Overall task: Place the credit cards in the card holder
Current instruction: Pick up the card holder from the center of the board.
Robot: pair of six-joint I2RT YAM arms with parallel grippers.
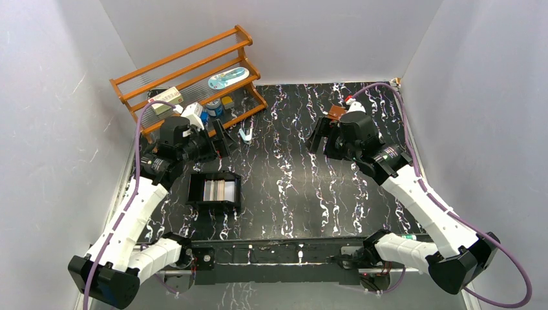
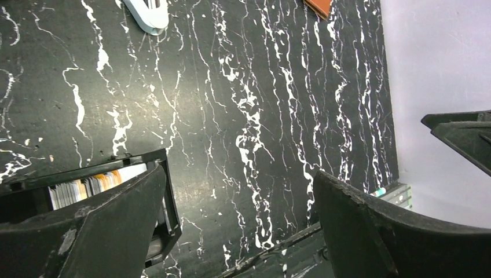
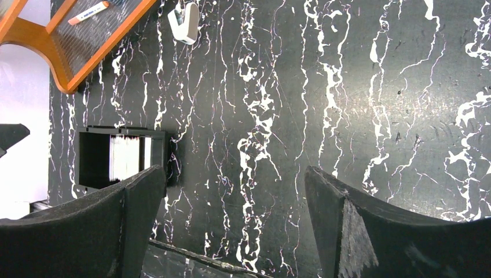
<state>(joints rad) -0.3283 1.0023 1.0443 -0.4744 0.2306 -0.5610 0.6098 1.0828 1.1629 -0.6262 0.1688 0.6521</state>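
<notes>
Marbled table (image 1: 284,142), small brown card holder (image 1: 335,112)

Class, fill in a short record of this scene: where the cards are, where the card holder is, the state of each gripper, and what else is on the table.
credit cards: lined up inside the black tray, left half of the table
card holder: brown, far right of the table, partly hidden behind the right arm
left gripper: open, empty
right gripper: open, empty
other things: wooden rack at far left; small white object in front of it
progress: no card held
</notes>
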